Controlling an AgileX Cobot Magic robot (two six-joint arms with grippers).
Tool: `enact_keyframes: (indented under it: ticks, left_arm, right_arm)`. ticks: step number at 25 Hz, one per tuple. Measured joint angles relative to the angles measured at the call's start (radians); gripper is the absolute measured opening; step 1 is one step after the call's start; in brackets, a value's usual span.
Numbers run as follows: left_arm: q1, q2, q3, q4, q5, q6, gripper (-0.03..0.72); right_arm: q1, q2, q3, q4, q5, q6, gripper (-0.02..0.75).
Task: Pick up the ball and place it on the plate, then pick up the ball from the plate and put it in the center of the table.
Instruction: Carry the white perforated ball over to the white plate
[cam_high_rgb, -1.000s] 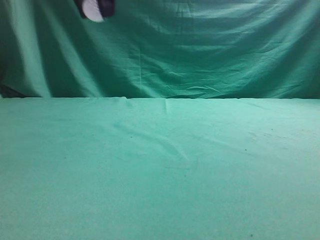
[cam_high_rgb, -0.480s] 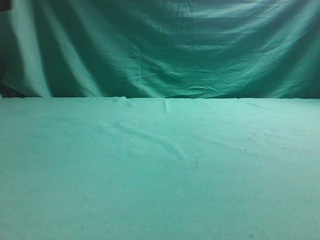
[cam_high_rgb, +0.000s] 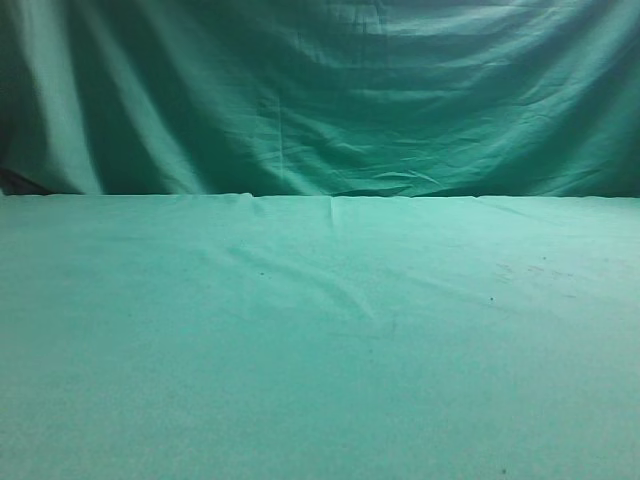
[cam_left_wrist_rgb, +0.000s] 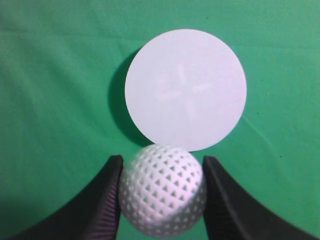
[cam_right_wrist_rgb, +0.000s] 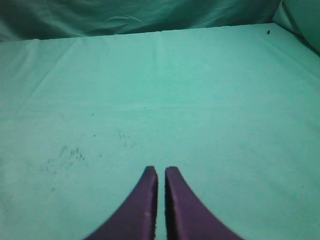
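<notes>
In the left wrist view my left gripper (cam_left_wrist_rgb: 161, 167) is shut on the white dimpled ball (cam_left_wrist_rgb: 162, 190) and holds it above the green table (cam_left_wrist_rgb: 50, 100). The round white plate (cam_left_wrist_rgb: 185, 89) lies on the cloth below, just beyond the ball. In the right wrist view my right gripper (cam_right_wrist_rgb: 161, 172) is shut and empty over the table (cam_right_wrist_rgb: 200, 90). The exterior view shows only the table (cam_high_rgb: 320, 350); no gripper, ball or plate appears there.
A draped green backdrop curtain (cam_high_rgb: 330, 100) hangs behind the table's far edge. Dark specks (cam_right_wrist_rgb: 65, 155) mark the cloth ahead of the right gripper. The table's far right corner (cam_right_wrist_rgb: 272, 27) shows in the right wrist view.
One second ago the left gripper with the ball showed at the top left of the exterior view. It has since left that view to the left.
</notes>
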Motion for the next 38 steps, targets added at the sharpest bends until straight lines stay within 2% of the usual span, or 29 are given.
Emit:
enact_keyframes:
  ticks: [4,18,19,21,25,27,29,33,38]
  left_arm:
    - [0.039,0.012,0.022,-0.047,-0.071,0.049,0.323]
    - [0.039,0.192,0.022,-0.063,-0.21,0.076,0.323]
    - [0.039,0.195,0.022,-0.063,-0.222,0.076,0.323]
    - [0.039,0.198,0.022,-0.063,-0.236,0.078,0.323]
    - [0.039,0.198,0.022,-0.036,-0.238,0.078,0.323]
    - [0.039,0.198,0.022,-0.031,-0.238,0.078,0.323]
    - [0.039,0.198,0.022,-0.025,-0.236,0.08,0.323]
    - [0.039,0.198,0.022,-0.023,-0.232,0.081,0.323]
    - [0.039,0.198,0.022,-0.018,-0.232,0.081,0.323]
  right_arm:
    - [0.0,0.0,0.0,0.0,0.0,0.0,0.0]
    - [0.0,0.0,0.0,0.0,0.0,0.0,0.0]
    - [0.0,0.0,0.0,0.0,0.0,0.0,0.049]
    - [0.0,0.0,0.0,0.006,-0.011,0.002,0.049]
    - [0.0,0.0,0.002,0.126,-0.195,0.054,0.049]
    - [0.0,0.0,0.002,0.147,-0.308,0.056,0.049]
    - [0.0,0.0,0.0,0.154,-0.346,0.056,0.049]
    - [0.0,0.059,-0.117,0.158,-0.214,0.016,0.049]
    - [0.0,0.296,-0.336,0.154,0.017,-0.03,0.049]
